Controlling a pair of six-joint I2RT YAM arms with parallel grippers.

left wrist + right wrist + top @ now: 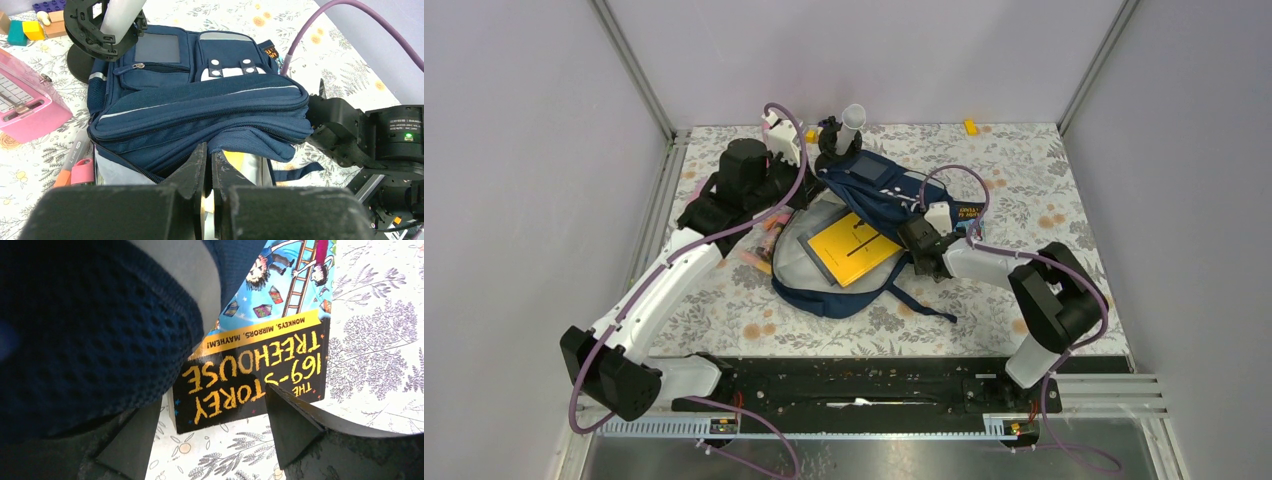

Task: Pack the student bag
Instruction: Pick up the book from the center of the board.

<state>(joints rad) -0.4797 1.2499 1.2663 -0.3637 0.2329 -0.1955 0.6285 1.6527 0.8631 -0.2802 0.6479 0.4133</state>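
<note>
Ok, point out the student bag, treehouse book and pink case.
student bag (200,112), left wrist view, front panel.
treehouse book (255,372), right wrist view, title band.
pink case (35,117), left wrist view, side wall.

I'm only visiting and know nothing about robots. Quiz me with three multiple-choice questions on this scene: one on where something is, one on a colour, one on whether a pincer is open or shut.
1. Where does the yellow book lie?
A) on the bare table
B) inside the open backpack
C) at the table's far edge

2. What colour is the case beside the backpack?
A) green
B) black
C) pink

3. How does the right pincer stand?
A) open
B) shut
C) shut on a marker

Answers:
1. B, the bag's grey lining frames the book.
2. C, the left wrist view shows it pink.
3. A, the Treehouse book shows between its spread fingers.
</note>
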